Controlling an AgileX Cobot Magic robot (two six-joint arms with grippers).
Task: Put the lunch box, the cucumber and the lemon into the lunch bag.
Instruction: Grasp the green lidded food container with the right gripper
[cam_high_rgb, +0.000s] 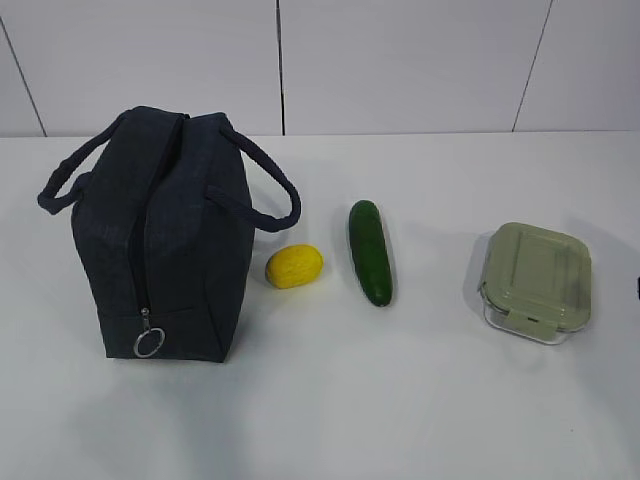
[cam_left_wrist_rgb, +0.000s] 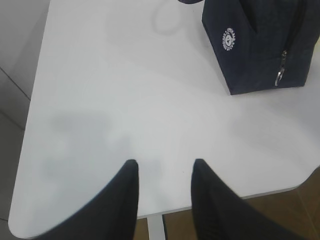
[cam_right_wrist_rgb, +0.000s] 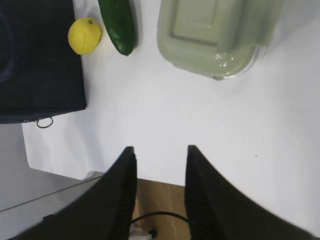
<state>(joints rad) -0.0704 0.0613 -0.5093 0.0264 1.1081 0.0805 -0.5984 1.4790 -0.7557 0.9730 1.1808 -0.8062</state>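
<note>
Bag (cam_high_rgb: 160, 240) is stood upright on the white table (cam_high_rgb: 400, 400), unzipped, ring pull (cam_high_rgb: 147, 343) hung low on its near end. Just right of the bag lies the lemon (cam_high_rgb: 293, 266), then the cucumber (cam_high_rgb: 370, 251), its long axis run near to far. Well right sits the lunch box (cam_high_rgb: 537, 279), lid latched. Left gripper (cam_left_wrist_rgb: 163, 167) and right gripper (cam_right_wrist_rgb: 159, 152) are held apart, empty.

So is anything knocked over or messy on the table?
Nothing stands out. The bag stands upright with its zipper open. The lemon, cucumber and lunch box lie apart in a row on the table, with no spills and no damage showing.
</note>
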